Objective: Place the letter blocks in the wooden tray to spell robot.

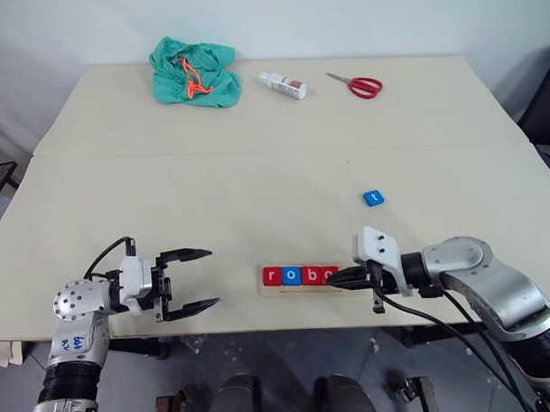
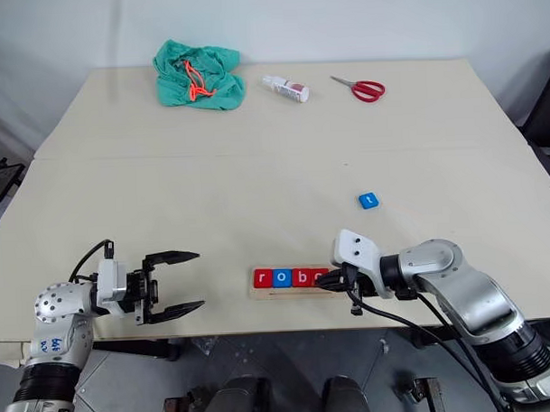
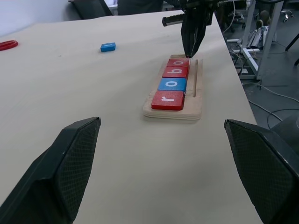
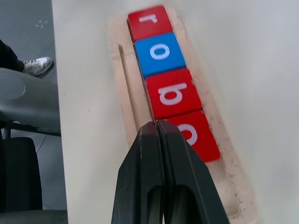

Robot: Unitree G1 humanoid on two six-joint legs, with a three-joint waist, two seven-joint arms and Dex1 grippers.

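The right gripper [image 4: 156, 125], fingers pressed shut on nothing, rests its tips at the fourth tile in the wooden tray [image 1: 300, 288], where four letter blocks [image 4: 169, 93] read r, o, b, o. The blue t block [image 1: 373, 197] lies on the table beyond that gripper, well apart. The left gripper [image 1: 198, 280] hovers open beside the tray's r end, holding nothing.

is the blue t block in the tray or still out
Out. The blue t block lies on the table, apart from the wooden tray holding r, o, b, o.

Wooden tray [image 1: 300, 289] held tiles r, o, b, o [image 4: 161, 72]; blue t tile [image 1: 373, 198] lay apart.
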